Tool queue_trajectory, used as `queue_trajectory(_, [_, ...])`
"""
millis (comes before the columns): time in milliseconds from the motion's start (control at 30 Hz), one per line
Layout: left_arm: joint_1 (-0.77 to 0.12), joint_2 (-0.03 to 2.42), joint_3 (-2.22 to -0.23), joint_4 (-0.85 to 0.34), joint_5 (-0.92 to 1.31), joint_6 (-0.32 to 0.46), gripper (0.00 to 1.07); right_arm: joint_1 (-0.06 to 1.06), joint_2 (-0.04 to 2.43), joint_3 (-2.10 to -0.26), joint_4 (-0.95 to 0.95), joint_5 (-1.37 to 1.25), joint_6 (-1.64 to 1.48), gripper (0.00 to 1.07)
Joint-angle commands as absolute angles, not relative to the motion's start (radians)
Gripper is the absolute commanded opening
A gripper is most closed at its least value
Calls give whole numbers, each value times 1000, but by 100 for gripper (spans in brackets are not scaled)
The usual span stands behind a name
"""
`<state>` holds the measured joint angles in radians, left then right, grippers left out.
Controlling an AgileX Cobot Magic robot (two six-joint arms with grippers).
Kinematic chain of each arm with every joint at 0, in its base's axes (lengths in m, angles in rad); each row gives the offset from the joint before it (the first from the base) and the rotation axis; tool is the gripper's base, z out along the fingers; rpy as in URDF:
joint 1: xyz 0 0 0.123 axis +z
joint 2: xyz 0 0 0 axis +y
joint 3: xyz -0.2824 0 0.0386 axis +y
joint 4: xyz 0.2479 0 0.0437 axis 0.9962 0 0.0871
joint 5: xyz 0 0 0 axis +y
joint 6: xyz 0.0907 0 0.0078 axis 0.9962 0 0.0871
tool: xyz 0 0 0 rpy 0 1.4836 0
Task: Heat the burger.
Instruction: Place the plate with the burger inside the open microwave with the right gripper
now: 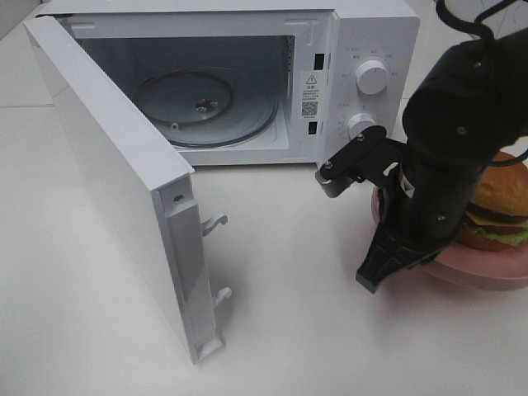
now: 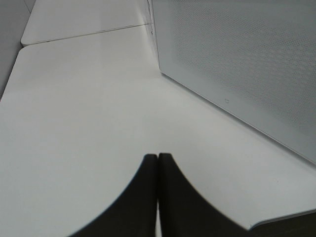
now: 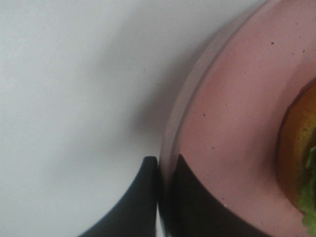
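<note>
right pincer: the right gripper (image 3: pixel 165 160) is clamping the rim of the pink plate (image 3: pixel 232 123), one finger sitting outside the rim and the other lying over the plate's inner surface
left pincer: the left gripper (image 2: pixel 158 157) is pressing its fingers together with nothing between them, above the counter (image 1: pixel 289 330) near the microwave door (image 1: pixel 107 190)
right arm: is reaching down from the counter's far right, wrist tilting steeply, fingers pointing at the plate's left rim
burger (image 1: pixel 499 210): is sitting on the pink plate by the counter's right edge, apart from the fingers, partly hidden behind the arm
microwave (image 1: pixel 363 49): is standing along the counter's far edge, its door hanging wide open across the left half, the glass turntable (image 1: pixel 206 107) showing inside
</note>
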<state>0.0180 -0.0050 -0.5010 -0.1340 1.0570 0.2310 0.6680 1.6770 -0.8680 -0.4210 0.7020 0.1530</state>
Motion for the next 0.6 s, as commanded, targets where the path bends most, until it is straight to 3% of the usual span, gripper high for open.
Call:
queue_trajectory(33, [12,-28,-499,-138,1043,228,0,704,1615,-809,-504,659,131,0])
queue_trajectory(200, [12,-28,-499,-138,1043,228,0,769,1540,-684,-605,538,51,0])
queue_trajectory(600, [12,-28,-499,-138,1043,228,0,774,1521,-546,-625,331,-197,0])
